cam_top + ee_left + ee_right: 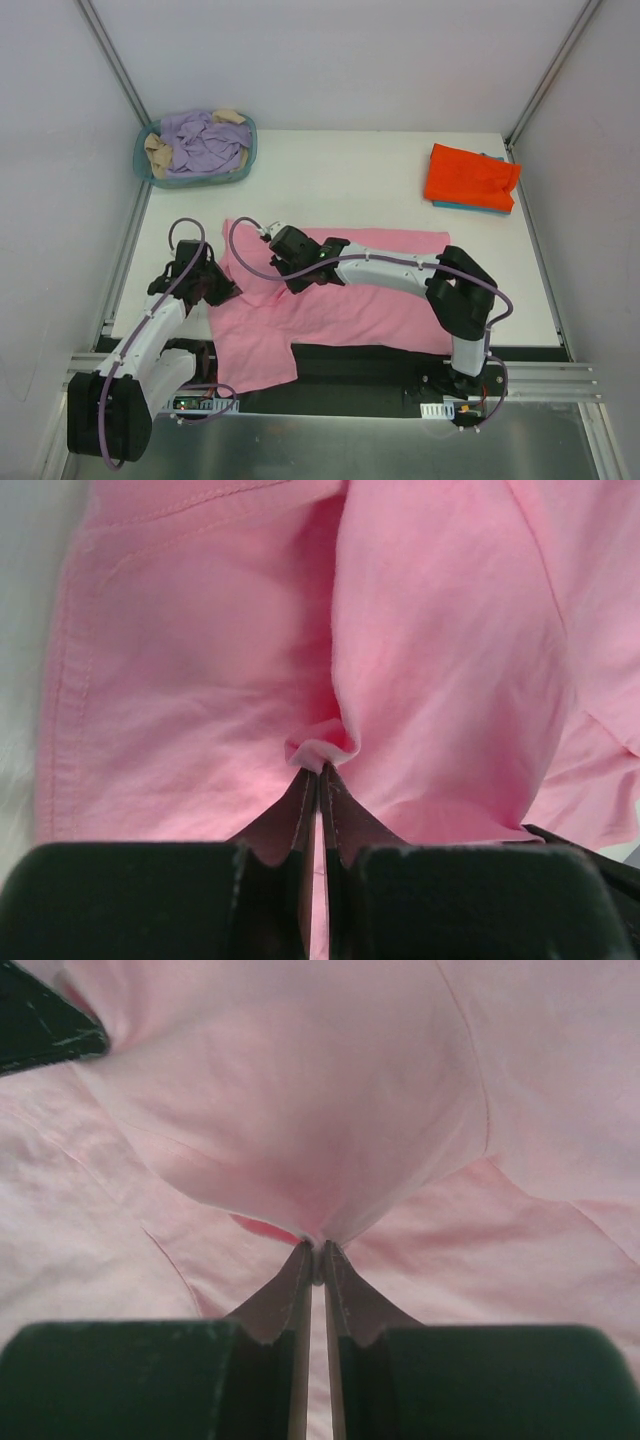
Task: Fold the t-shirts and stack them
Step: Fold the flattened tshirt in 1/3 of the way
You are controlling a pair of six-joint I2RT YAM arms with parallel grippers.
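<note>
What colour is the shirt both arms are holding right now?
The t-shirt is light pink, clearest in the top external view.

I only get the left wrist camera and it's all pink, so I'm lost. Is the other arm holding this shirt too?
Observer: Yes. The right tool is shut on a fold of the pink shirt, to the right of your left tool.
Operator: Are any shirts finished?
Observer: An orange shirt lies folded at the far right corner, on top of a teal shirt.
Operator: Where's the basket?
Observer: The basket sits at the far left corner, holding lilac clothes.
</note>
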